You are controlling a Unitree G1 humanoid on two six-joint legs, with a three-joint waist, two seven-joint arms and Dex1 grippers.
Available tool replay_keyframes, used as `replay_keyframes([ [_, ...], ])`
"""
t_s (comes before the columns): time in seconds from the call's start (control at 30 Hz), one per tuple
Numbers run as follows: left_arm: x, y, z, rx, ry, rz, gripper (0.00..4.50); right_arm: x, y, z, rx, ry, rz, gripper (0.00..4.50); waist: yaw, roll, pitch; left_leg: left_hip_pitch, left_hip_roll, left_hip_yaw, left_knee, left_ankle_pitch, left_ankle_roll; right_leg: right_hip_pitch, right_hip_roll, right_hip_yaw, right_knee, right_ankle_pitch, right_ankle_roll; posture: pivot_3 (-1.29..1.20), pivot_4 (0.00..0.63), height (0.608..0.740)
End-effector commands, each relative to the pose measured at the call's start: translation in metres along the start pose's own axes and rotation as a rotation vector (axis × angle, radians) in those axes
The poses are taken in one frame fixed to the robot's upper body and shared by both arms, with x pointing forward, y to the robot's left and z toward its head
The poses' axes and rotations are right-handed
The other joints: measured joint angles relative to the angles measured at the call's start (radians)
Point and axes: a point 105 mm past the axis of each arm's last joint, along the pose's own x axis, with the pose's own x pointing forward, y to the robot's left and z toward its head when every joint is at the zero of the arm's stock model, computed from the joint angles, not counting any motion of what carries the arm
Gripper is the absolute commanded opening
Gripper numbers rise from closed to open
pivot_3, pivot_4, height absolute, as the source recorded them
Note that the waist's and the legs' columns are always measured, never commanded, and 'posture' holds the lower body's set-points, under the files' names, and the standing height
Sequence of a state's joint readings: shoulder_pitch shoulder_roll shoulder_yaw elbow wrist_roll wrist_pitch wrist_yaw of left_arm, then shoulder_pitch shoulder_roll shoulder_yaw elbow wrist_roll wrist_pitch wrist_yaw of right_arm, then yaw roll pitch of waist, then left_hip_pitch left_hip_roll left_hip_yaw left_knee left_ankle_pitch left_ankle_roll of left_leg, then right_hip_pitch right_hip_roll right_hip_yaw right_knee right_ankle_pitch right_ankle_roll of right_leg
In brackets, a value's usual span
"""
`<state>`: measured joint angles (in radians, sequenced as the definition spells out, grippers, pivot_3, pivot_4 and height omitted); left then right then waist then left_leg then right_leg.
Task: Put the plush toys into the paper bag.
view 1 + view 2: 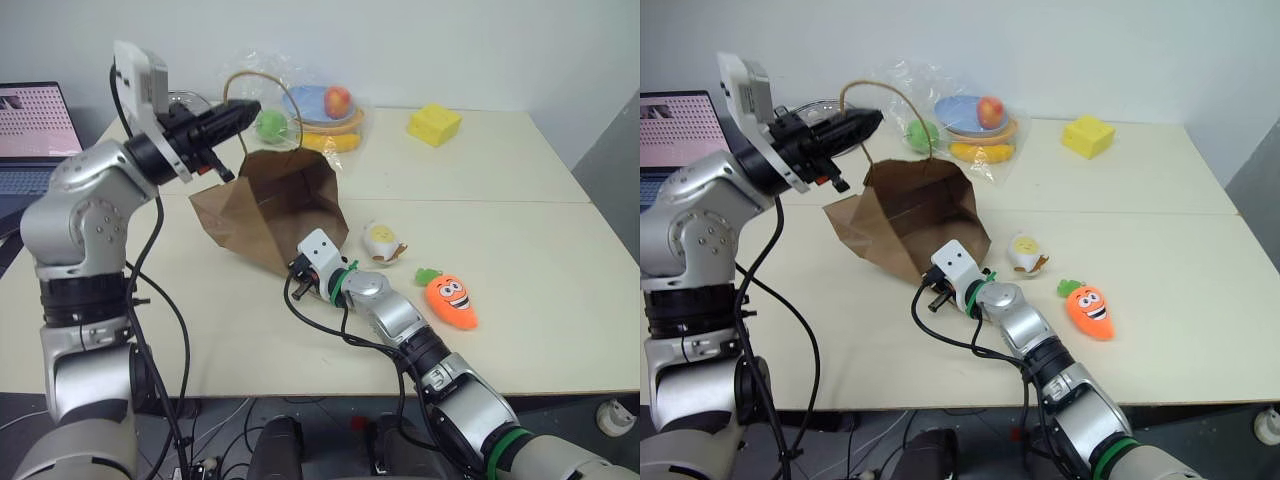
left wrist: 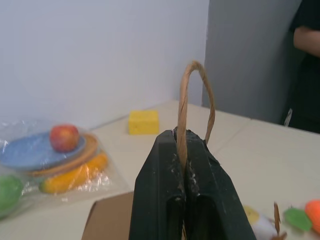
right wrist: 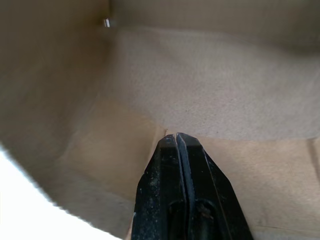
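The brown paper bag [image 1: 275, 205] lies tilted on the table with its mouth facing me. My left gripper [image 1: 250, 110] is shut on its loop handle [image 1: 262, 73] and holds it up; the left wrist view shows the handle [image 2: 185, 95] pinched between the left gripper's [image 2: 181, 132] fingers. My right gripper [image 3: 176, 135] is shut and reaches into the bag's mouth at its lower edge, with nothing seen between its fingers. The plush toys lie outside the bag to its right: the white-and-yellow one [image 1: 382, 243] close by, the orange carrot [image 1: 452, 300] farther right.
A clear plastic bag with fruit and plates [image 1: 320, 110] sits behind the paper bag. A yellow block [image 1: 434, 124] stands at the back right. A laptop [image 1: 35, 135] is at the far left. A person [image 2: 305, 50] stands beyond the table's right end.
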<state>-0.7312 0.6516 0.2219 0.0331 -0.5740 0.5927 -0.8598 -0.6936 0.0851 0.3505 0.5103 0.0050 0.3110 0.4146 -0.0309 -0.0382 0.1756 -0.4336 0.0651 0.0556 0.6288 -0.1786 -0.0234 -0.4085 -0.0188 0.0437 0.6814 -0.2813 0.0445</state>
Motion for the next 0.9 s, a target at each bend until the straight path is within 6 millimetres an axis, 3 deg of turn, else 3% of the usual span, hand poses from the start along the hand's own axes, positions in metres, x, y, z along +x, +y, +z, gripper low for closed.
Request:
replay_keyframes([
  [0.03, 0.001, -0.011, 0.006, 0.077, -0.009, -0.042, 0.0, -0.012, -0.005, 0.028, 0.047, -0.133, 0.0, 0.02, 0.003, 0.0, 0.0, 0.0, 0.0, 0.0, 0.0, 0.0, 0.0, 0.0, 0.0, 0.0, 0.0, 0.0, 0.0, 0.0, 0.15, 0.74],
  [0.17, 0.001, -0.019, -0.015, 0.11, 0.07, -0.093, 0.0, -0.045, -0.017, 0.059, 0.065, -0.28, -0.048, 0.02, 0.0, 0.0, 0.0, -0.001, -0.001, 0.001, 0.0, 0.0, 0.0, 0.0, -0.001, 0.001, -0.001, 0.0, 0.0, 0.0, 0.15, 0.74],
  [0.27, 0.002, -0.02, -0.02, 0.12, 0.079, -0.102, 0.0, -0.067, -0.018, 0.071, 0.077, -0.333, -0.046, 0.02, 0.0, 0.0, 0.0, -0.001, 0.0, 0.0, -0.001, -0.001, -0.001, -0.001, -0.001, 0.0, -0.001, 0.0, 0.0, 0.0, 0.15, 0.74],
  [0.33, 0.002, -0.021, -0.023, 0.119, 0.09, -0.115, 0.0, -0.093, -0.016, 0.08, 0.096, -0.399, -0.016, 0.37, 0.0, 0.0, 0.0, -0.001, 0.0, 0.0, -0.001, -0.001, -0.001, -0.001, 0.0, 0.0, -0.001, 0.0, 0.0, 0.0, 0.15, 0.74],
  [0.4, 0.003, -0.023, -0.025, 0.117, 0.096, -0.124, 0.0, -0.134, -0.024, 0.087, 0.11, -0.467, -0.058, 0.8, 0.004, 0.0, 0.0, -0.001, 0.0, 0.0, -0.002, -0.001, -0.001, -0.001, 0.0, -0.001, -0.001, 0.0, 0.0, 0.0, 0.15, 0.74],
  [0.47, 0.003, -0.024, -0.027, 0.123, 0.103, -0.132, 0.0, -0.157, -0.027, 0.088, 0.11, -0.482, -0.101, 1.53, 0.006, 0.0, 0.0, -0.002, -0.001, -0.001, -0.002, -0.001, -0.002, 0.0, -0.001, -0.001, -0.002, 0.0, 0.0, 0.0, 0.15, 0.74],
  [0.5, 0.003, -0.024, -0.027, 0.119, 0.102, -0.132, 0.0, -0.169, -0.033, 0.084, 0.101, -0.467, -0.15, 1.93, 0.005, 0.0, 0.0, -0.002, -0.001, 0.0, -0.002, -0.001, -0.002, 0.0, -0.001, 0.0, -0.002, 0.0, 0.0, 0.0, 0.15, 0.74],
  [0.6, 0.004, -0.025, -0.028, 0.106, 0.098, -0.137, 0.0, -0.215, -0.059, 0.041, -0.008, -0.289, -0.391, 2.91, 0.006, -0.001, 0.0, -0.001, -0.001, 0.001, -0.001, -0.001, -0.002, 0.001, -0.002, 0.0, -0.003, -0.001, 0.0, 0.0, 0.15, 0.74],
  [0.73, 0.006, -0.027, -0.03, 0.1, 0.102, -0.148, 0.0, -0.253, -0.067, 0.006, 0.122, -0.213, -0.569, 4.28, 0.006, -0.001, -0.001, 0.0, -0.001, 0.0, -0.001, -0.001, -0.002, 0.001, -0.001, 0.0, -0.003, -0.002, -0.002, 0.0, 0.15, 0.74],
  [0.9, 0.009, -0.026, -0.029, 0.099, 0.102, -0.155, 0.0, -0.265, -0.055, -0.024, 0.171, -0.092, -0.64, 4.45, -0.006, -0.001, -0.001, 0.002, 0.0, 0.0, -0.001, -0.001, -0.002, 0.001, 0.0, 0.001, -0.001, -0.002, -0.001, 0.0, 0.15, 0.74],
])
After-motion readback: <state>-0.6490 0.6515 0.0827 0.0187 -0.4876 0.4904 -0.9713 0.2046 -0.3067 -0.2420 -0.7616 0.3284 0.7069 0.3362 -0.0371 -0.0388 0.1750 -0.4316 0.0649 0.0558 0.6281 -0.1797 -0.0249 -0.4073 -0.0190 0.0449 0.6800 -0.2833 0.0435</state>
